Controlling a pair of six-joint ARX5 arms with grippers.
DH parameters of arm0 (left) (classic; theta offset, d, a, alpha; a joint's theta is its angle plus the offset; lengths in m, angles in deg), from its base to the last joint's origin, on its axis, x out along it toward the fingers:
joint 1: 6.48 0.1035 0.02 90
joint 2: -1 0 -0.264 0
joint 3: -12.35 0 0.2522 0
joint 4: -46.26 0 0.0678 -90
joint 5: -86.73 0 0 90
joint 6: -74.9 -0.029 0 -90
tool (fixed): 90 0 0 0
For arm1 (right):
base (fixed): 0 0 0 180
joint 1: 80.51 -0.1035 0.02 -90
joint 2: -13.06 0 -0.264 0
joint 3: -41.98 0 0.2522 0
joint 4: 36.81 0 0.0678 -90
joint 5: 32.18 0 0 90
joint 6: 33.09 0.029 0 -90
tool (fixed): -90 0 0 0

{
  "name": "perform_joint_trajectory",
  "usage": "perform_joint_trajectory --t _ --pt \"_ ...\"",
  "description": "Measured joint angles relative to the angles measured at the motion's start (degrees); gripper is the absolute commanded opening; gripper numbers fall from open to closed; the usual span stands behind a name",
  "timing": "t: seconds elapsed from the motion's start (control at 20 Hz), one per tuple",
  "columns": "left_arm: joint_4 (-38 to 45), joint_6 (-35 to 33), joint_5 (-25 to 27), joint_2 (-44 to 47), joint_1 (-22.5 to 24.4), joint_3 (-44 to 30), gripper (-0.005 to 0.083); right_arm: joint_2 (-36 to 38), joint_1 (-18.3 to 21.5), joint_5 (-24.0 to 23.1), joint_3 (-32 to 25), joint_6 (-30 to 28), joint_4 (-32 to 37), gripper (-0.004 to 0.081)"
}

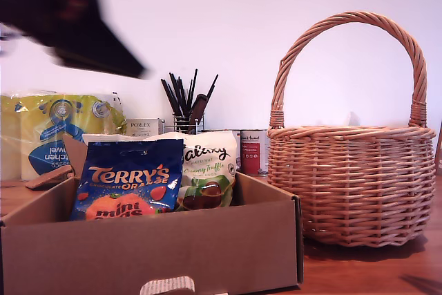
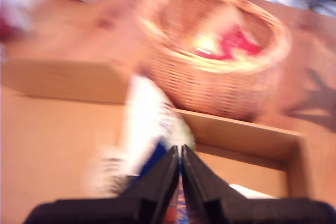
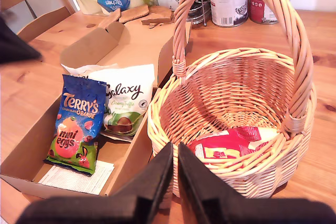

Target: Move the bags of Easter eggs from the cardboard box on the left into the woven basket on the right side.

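Bags of Easter eggs are split: the red bag (image 3: 231,145) lies in the basket (image 3: 173,129), while the blue Terry's bag (image 3: 79,121) and a Galaxy bag (image 3: 126,106) lean in the cardboard box (image 3: 31,156). Judging by this, the next pick is starting. My first gripper (image 2: 180,153), jaws nearly closed and empty, hangs over the box, bags at twelve o'clock; it must spread before descending. My second gripper (image 3: 175,150), jaws together, hovers at the basket's rim.
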Motion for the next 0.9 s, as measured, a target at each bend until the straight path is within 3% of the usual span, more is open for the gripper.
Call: perform_joint_trajectory --t 0.1,0.3,0.35,0.6,0.9 --pt "0.0 -3.1 -0.1 1.4 1.0 1.0 0.0024 0.0 0.0 0.0 0.0 0.0 0.0 -0.0013" --pt "-0.2 -6.9 0.4 -1.9 0.2 1.2 0.0462 0.0 0.0 0.0 0.0 0.0 0.1 -0.0013" --pt "-0.2 -7.3 1.6 -2.6 -0.4 1.2 0.0524 0.0 0.0 0.0 0.0 0.0 0.1 -0.0013" --pt "0.4 -15.8 7.9 -4.5 -3.7 1.2 0.0532 0.0 0.0 0.0 0.0 0.0 0.2 -0.0013" --pt "2.8 -17.3 11.7 -14.5 -4.1 1.2 0.0531 0.0 0.0 0.0 0.0 0.0 0.2 -0.0013"
